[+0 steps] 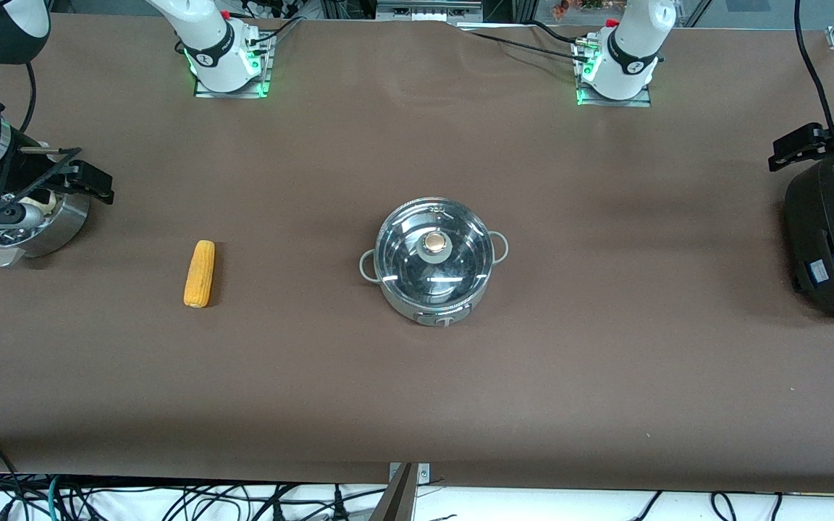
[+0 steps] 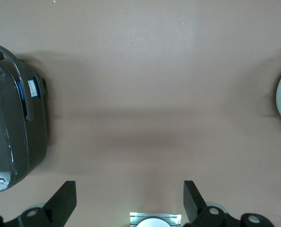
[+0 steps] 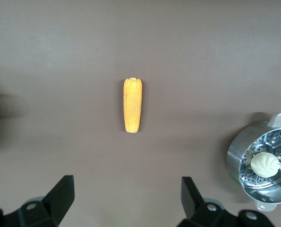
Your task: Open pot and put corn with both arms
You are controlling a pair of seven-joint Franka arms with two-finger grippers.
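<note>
The shiny steel pot point(image 1: 460, 286) stands mid-table with its glass lid point(image 1: 406, 264) on and a round knob point(image 1: 434, 244) on top. The yellow-orange corn point(image 1: 200, 273) lies on the brown table toward the right arm's end; it also shows in the right wrist view point(image 3: 132, 105). My right gripper point(image 3: 127, 184) is open and empty, held high over the table by the steamer, and shows in the front view point(image 1: 84, 181). My left gripper point(image 2: 129, 187) is open and empty, high over the black cooker's edge point(image 1: 801, 145). Both are well away from the pot.
A perforated steel steamer point(image 1: 62, 224) with a white bun point(image 3: 265, 164) stands at the right arm's end. A large black cooker point(image 1: 833, 239) stands at the left arm's end and shows in the left wrist view point(image 2: 12, 127). Bare brown table lies round the pot and the corn.
</note>
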